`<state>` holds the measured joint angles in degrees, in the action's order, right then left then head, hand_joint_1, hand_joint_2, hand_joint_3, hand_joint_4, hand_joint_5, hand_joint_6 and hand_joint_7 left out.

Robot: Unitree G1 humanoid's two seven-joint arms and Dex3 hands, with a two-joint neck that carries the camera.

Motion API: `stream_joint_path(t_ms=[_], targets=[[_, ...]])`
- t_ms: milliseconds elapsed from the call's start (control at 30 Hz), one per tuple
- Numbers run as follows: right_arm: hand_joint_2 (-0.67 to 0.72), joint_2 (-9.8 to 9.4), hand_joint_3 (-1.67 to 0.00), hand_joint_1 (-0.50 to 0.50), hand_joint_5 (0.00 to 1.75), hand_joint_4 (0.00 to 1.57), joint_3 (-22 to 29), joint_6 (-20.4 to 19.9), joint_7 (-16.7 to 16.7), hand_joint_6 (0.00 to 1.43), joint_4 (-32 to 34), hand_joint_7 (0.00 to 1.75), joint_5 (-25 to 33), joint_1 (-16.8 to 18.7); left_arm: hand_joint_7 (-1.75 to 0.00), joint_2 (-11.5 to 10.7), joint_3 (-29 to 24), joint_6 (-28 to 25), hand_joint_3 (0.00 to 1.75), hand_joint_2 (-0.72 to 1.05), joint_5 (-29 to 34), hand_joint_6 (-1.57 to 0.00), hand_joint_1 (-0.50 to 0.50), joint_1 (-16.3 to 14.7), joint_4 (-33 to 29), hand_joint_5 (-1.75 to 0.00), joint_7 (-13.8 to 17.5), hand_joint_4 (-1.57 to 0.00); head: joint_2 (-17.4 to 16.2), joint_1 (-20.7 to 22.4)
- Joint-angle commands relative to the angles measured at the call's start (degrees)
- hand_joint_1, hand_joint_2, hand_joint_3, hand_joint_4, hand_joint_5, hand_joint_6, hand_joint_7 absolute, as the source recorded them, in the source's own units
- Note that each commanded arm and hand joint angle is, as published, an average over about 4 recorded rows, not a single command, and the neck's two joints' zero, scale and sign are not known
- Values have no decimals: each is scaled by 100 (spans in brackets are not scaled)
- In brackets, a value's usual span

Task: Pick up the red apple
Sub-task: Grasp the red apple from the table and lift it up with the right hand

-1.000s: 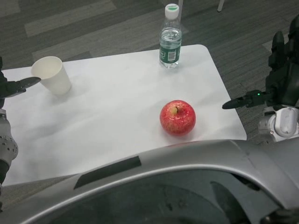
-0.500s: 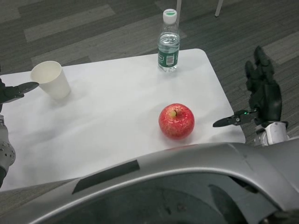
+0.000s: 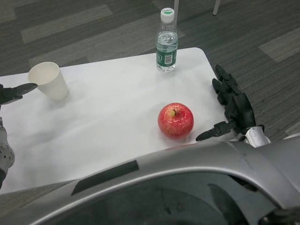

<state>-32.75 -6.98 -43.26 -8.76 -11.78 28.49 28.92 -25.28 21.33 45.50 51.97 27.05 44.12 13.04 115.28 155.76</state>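
Head view: my right hand [image 3: 233, 108] is spread and empty at the white table's [image 3: 108, 122] right edge, thumb reaching toward the red apple [image 3: 176, 120], just short of touching. My left hand [image 3: 13, 92] waits unclenched at the left edge beside a paper cup [image 3: 47, 80]. A water bottle [image 3: 166, 41] stands at the far edge; grey carpet lies beyond. The apple sits upright, stem upward.

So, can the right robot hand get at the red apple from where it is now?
Probably yes: the right robot hand is open beside the red apple, with only bare table between them.
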Motion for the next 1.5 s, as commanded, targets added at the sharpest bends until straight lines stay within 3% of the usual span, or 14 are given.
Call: stream_joint_path(t_ms=[33, 300, 500, 667, 1033, 1233, 1500], targets=[[-3, -69, -8, -46, 0, 0, -196, 72, 234, 0, -136, 0, -59, -29, -42, -38, 11, 0, 0, 16, 6, 0, -26, 96, -29, 0, -3, 0, -6, -1], [-3, -179, -8, -46, 0, 0, -330, 129, 511, 0, -119, 5, -287, -84, -42, -47, 11, -2, 2, 16, 6, 0, -26, 11, -79, 0, -3, 0, -28, 45], [-10, -16, -8, -46, 0, 0, -269, 300, 819, 0, -75, 5, -498, -203, -42, -56, -2, 3, 0, 16, 6, 0, -26, -46, -114, 0, -3, 0, -40, 94], [-7, 61, -8, -46, 0, 0, -319, 397, 935, 0, -70, 5, -639, -341, -42, -56, -17, 3, 2, 16, 2, 0, -26, -71, -141, 0, -3, 0, -47, 105], [-10, 573, -8, -43, 0, 0, -383, 682, 1614, 0, -167, 5, -1197, -888, -42, -99, -19, -6, 0, 16, 2, 0, -26, -134, -193, 0, -3, 0, -89, 129], [-10, 388, -8, -46, 0, 0, -638, 748, 1713, 0, -205, 7, -1232, -1044, -42, -113, -15, -2, 0, 16, -3, 0, -26, -172, -246, 0, -3, 0, -100, 166], [-13, 349, -8, -42, 0, 0, -717, 797, 1808, 0, -255, 7, -1390, -1113, -42, -126, -24, 3, 2, 16, -3, 0, -26, -244, -317, 0, -3, 0, -100, 195]])
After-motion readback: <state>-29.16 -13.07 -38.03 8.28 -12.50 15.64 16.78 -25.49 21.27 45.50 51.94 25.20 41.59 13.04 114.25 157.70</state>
